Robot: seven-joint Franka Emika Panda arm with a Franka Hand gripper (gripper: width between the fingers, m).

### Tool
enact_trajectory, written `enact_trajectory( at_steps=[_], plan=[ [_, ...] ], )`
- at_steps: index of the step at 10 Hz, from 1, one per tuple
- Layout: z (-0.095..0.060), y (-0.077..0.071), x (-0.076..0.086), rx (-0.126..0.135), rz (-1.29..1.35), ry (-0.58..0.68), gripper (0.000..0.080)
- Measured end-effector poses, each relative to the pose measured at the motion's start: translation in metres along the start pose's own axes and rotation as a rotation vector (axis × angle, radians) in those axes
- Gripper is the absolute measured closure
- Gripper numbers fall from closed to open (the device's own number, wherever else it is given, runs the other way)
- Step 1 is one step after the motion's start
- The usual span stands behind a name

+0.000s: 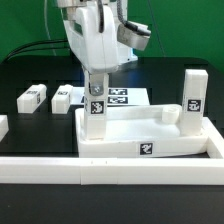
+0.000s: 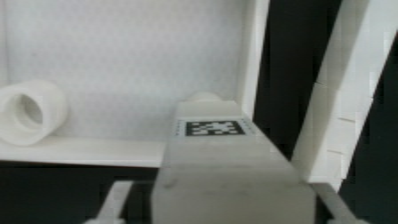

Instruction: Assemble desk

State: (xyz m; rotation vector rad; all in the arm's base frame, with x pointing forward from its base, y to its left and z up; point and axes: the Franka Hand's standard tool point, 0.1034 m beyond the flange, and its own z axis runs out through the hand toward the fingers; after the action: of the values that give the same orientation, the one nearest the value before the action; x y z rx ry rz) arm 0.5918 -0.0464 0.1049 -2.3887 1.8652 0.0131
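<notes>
Standing beside the rig, I see the arm reach straight down, its two-finger gripper [image 1: 97, 88] pinching a white square plastic post leg [image 1: 97, 108] by its upper end, the jaws pressed against the leg's sides. This post leg stands upright with its black-and-white square tag facing the exterior view. It is at the corner of the desk top [image 1: 115, 148] on the exterior view's left. From here I cannot tell whether its foot sits in a socket.

The desk top is a white plastic rectangular tray with a raised rim and a tag on its near wall. It lies on the black worktop [image 1: 40, 130], just behind the long low white border wall [image 1: 110, 170]. At its front corner on the exterior view's right, a second leg [image 1: 192, 95], also white, square and tagged, stands upright.

Two loose legs [image 1: 33, 97] [image 1: 65, 97] lie flat on the worktop, off to the exterior view's left of the tray. The marker board [image 1: 122, 97] lies flat behind the arm.

The wrist view looks along the post leg [image 2: 222, 165] and past its tag to the tray's white floor. A round white socket [image 2: 27, 108] sits there, apart from the leg.
</notes>
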Motion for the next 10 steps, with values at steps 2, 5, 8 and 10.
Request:
enact_trajectory(
  at_steps=[2, 5, 8, 10],
  plan=[
    [0.0019, 0.0015, 0.0012, -0.005, -0.082, 0.000, 0.0327],
    [0.0019, 0.0018, 0.0023, -0.012, -0.333, 0.008, 0.0162],
    [0.0019, 0.0019, 0.0025, -0.013, -0.526, 0.006, 0.0151],
    [0.0016, 0.0040, 0.0039, -0.032, -0.768, 0.003, 0.0151]
  ],
)
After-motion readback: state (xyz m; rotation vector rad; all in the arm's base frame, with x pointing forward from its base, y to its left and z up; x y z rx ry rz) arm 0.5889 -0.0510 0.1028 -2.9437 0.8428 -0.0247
